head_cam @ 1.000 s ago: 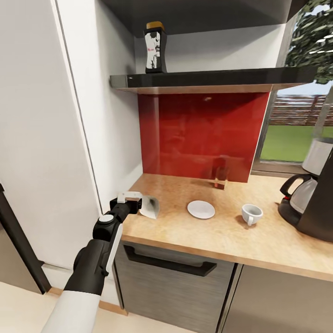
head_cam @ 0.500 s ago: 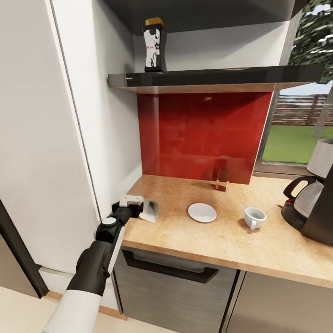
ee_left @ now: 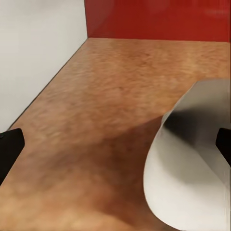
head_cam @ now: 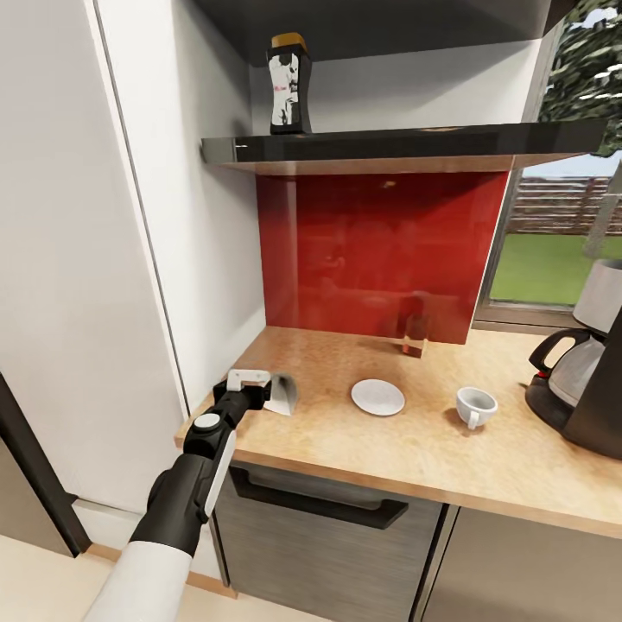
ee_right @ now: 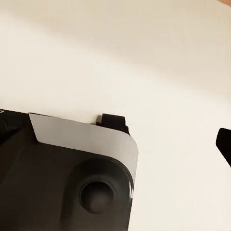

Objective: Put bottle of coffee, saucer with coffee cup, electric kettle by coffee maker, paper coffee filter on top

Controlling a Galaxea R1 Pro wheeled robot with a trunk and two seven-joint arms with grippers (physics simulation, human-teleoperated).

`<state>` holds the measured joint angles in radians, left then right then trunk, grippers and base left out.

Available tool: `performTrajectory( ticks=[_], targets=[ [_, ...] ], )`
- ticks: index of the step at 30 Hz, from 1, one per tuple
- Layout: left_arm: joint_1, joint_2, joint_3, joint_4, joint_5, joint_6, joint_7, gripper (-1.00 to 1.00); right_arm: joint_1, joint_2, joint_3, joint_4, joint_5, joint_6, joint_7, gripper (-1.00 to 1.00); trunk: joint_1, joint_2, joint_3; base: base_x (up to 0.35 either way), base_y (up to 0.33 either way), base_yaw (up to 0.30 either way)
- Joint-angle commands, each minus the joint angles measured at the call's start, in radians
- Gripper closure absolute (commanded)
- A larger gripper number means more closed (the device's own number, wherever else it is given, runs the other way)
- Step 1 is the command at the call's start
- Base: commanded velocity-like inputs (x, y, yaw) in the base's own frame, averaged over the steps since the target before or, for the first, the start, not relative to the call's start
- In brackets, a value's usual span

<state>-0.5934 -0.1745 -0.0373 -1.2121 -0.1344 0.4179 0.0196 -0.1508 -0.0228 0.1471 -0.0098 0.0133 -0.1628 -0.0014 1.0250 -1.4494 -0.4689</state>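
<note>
Fingers of your left gripper (ee_left: 115,144), spread wide and empty, have crept nearer the paper coffee filter (head_cam: 282,394), now just ahead for grasping.

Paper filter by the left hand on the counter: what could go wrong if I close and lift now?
1. In the left wrist view the paper filter sits toward one fingertip, not centred, so closing may crush it or push it aside.
2. The left hand is low at the countertop edge; it could scrape the surface.
3. Carrying it to the coffee maker passes the saucer and coffee cup, which a low sweep may knock.
</note>
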Motion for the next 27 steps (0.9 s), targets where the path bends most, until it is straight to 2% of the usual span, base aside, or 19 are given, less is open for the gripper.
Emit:
performTrajectory(
  ticks=[1, 27],
  targets=[
    [-0.001, 0.000, -0.001, -0.001, -0.008, 0.005, 0.002, -1.00, -0.001, 0.000, 0.005, 0.001, 0.001, -0.003, 0.000, -1.00, 0.000, -0.001, -0.001, 0.000, 0.000, 0.000],
    [0.000, 0.000, -0.007, 0.002, -0.015, -0.006, 0.001, -1.00, -0.001, 0.000, 0.004, 0.003, 0.002, -0.003, 0.000, -1.00, 0.000, -0.001, -0.001, 0.000, 0.000, 0.000]
  ],
)
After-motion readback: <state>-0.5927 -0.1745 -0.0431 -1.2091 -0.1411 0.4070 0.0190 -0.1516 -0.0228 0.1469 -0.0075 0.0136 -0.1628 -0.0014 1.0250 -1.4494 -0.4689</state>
